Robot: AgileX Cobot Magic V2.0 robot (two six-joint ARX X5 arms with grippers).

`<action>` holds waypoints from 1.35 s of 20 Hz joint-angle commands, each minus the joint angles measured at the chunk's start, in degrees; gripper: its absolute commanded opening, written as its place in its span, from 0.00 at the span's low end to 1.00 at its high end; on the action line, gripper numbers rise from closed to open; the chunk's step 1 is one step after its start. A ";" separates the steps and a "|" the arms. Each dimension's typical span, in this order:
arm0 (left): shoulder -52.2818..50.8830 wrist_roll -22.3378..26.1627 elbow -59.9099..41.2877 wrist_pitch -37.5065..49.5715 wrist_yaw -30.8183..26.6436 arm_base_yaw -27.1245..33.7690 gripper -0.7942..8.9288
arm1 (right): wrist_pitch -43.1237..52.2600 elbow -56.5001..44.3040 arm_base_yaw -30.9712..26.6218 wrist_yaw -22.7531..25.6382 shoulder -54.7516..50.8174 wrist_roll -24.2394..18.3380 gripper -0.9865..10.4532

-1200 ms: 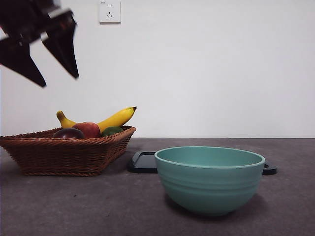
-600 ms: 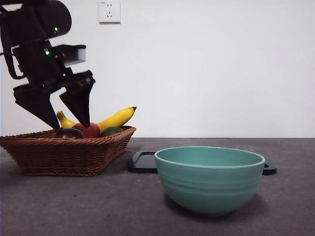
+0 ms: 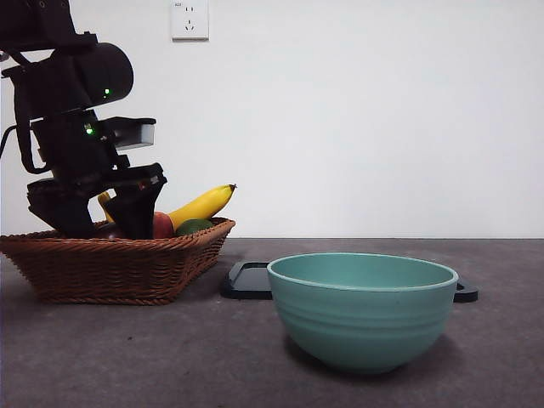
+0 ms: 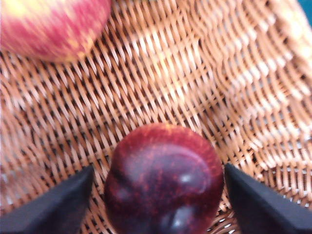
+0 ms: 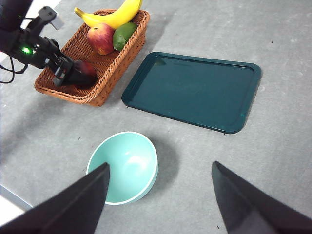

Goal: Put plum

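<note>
Front camera gives me the left gripper (image 3: 100,223) down inside the wicker basket (image 3: 127,268), its black body hiding the plum; a banana (image 3: 202,205) and a green fruit (image 3: 194,226) show past it, and a teal bowl (image 3: 364,308) stands nearer me. On the left wrist feed I see the plum (image 4: 164,179) resting on the basket weave between the spread jaws, a gap on either side, with the apple (image 4: 51,27) further off. My right wrist feed looks down from well above: right gripper (image 5: 160,195) open, holding nothing, over the bowl (image 5: 124,166) and a dark tray (image 5: 195,89) beside the basket (image 5: 100,83).
</note>
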 commanded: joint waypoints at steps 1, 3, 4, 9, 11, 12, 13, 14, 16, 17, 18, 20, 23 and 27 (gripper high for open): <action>1.44 0.68 1.40 0.09 -0.11 -0.35 0.41 | 0.35 0.96 0.22 -0.13 0.39 -0.22 0.38; 1.44 0.63 1.40 0.26 -0.11 -0.37 0.39 | 0.37 0.96 0.22 -0.13 0.39 -0.22 0.38; 1.42 0.61 1.44 0.24 -0.11 -0.37 0.37 | 0.37 0.96 0.22 -0.13 0.39 -0.22 0.38; -2.19 0.39 1.97 -0.07 -0.04 -0.48 0.36 | 0.39 0.96 0.22 -0.13 0.39 -0.22 0.38; -5.62 0.00 2.75 -0.92 0.00 -0.85 0.36 | 0.39 0.96 0.22 -0.13 0.39 -0.22 0.38; -7.63 -0.24 3.19 -1.64 0.31 -1.31 0.36 | 0.39 0.96 0.22 -0.13 0.39 -0.22 0.38; -9.57 -0.52 3.50 -2.08 1.36 -1.77 0.36 | 0.39 0.96 0.22 -0.13 0.39 -0.22 0.38; -11.98 -1.01 3.52 -2.38 3.50 -2.54 0.36 | 0.39 0.96 0.22 -0.13 0.39 -0.22 0.38; -16.06 -1.40 3.52 -3.82 7.19 -4.72 0.36 | 0.39 0.96 0.22 -0.11 0.39 -0.24 0.38; -17.81 -1.66 3.52 -4.87 8.57 -6.21 0.36 | 0.39 0.96 0.22 -0.11 0.39 -0.24 0.38; -19.21 -1.81 3.52 -5.79 9.88 -8.07 0.36 | 0.39 0.96 0.22 -0.11 0.39 -0.24 0.38; -20.96 -1.79 3.52 -6.60 10.78 -12.07 0.36 | 0.39 0.96 0.22 -0.11 0.39 -0.24 0.38; -20.92 -1.77 3.52 -6.32 10.78 -18.64 0.36 | 0.39 0.96 0.22 -0.11 0.39 -0.26 0.38; -17.73 -1.75 3.52 -4.44 10.71 -26.86 0.36 | 0.39 0.96 0.22 -0.11 0.39 -0.46 0.38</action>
